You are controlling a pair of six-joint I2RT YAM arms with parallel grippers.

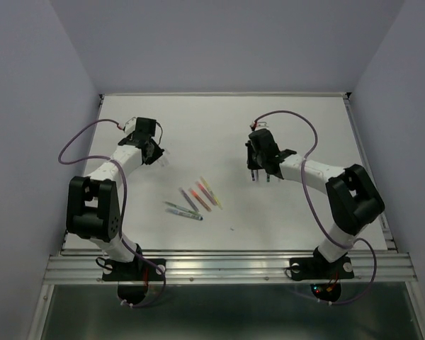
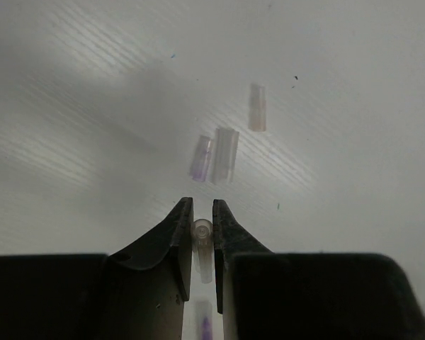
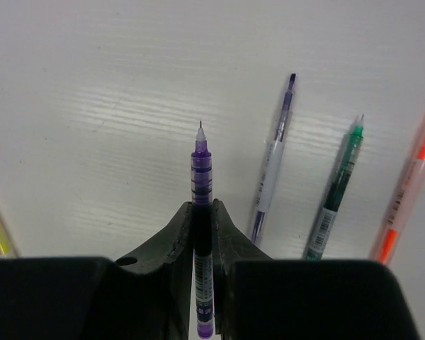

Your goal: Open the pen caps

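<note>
As is seen from above, loose pens (image 1: pixel 195 198): fanned on the white desk (image 1: pixel 219 134), between the two arms;
Left claw (image 2: pixel 201 205): held beyond and left of the loose pens, well apart; closed on a clear pen cap (image 2: pixel 202 248);
Loose caps (image 2: pixel 225 154): three pale sleeves laid on the desk by the left claw, well apart from the loose pens;
Right claw (image 3: pixel 202 207): held beyond and right of the loose pens; closed on a purple pen (image 3: pixel 201 166), fine tip bared;
Green pen (image 3: pixel 336 188): laid by the right claw, tip bared.
</note>
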